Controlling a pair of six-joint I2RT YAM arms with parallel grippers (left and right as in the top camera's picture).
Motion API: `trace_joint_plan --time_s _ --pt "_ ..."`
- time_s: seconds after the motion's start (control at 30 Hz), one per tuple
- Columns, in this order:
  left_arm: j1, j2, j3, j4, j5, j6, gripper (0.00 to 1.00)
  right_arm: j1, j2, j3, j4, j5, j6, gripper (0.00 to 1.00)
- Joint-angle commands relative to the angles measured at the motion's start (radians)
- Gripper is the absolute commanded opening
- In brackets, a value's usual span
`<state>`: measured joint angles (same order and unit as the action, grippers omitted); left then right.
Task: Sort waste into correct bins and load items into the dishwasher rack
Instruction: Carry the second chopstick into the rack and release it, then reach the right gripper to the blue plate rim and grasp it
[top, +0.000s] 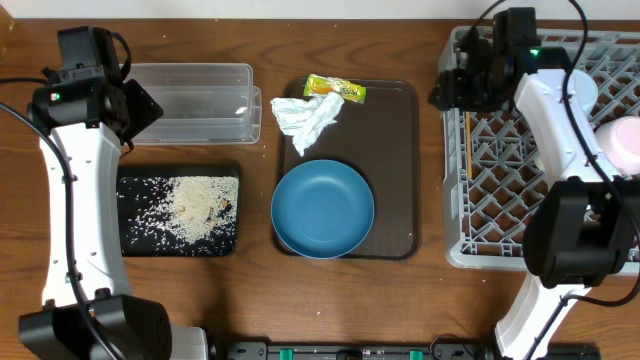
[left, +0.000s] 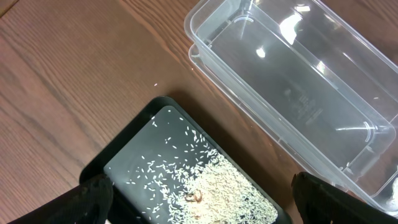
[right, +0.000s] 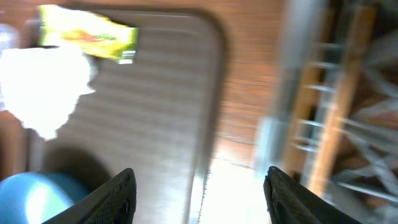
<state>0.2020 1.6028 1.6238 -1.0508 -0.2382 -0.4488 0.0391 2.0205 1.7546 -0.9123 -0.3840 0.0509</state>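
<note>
White rice crumbs (top: 190, 208) lie in the black tray (top: 134, 240), also in the left wrist view (left: 134, 155). The clear tub (top: 195, 100) behind it holds nothing I can see. The crumpled napkin (top: 308, 118), yellow-green wrapper (top: 335, 89) and blue dish (top: 322, 208) sit on the brown tray (top: 395, 150). Chopsticks (top: 470, 150) and a pink bowl (top: 622, 140) are in the grey rack (top: 500, 190). My left gripper (top: 135, 105) is open and empty over the black tray's far end (left: 202, 190). My right gripper (top: 450, 90) is open and empty between the brown tray and the rack (right: 199, 186). The light-blue bowl is hidden.
The right wrist view is blurred; it shows the wrapper (right: 87, 34), napkin (right: 43, 87), blue dish (right: 37, 196) and the rack's left wall (right: 298, 74). A white rounded item (top: 582, 88) shows in the rack behind my right arm. Bare wood lies left of the black tray (left: 56, 93).
</note>
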Motion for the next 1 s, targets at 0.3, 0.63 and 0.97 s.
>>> trace_joint_plan --time_s 0.3,0.63,0.97 --pt "0.004 -0.002 0.012 -0.004 -0.005 -0.006 0.95 0.286 -0.039 -0.003 -0.052 0.012 -0.034 0.86" --pt "0.005 -0.002 0.012 -0.004 -0.005 -0.006 0.95 0.576 -0.039 -0.004 -0.106 0.014 -0.105 0.89" --pt "0.004 -0.002 0.012 -0.004 -0.005 -0.006 0.95 0.844 -0.039 -0.044 -0.078 0.232 -0.003 0.88"
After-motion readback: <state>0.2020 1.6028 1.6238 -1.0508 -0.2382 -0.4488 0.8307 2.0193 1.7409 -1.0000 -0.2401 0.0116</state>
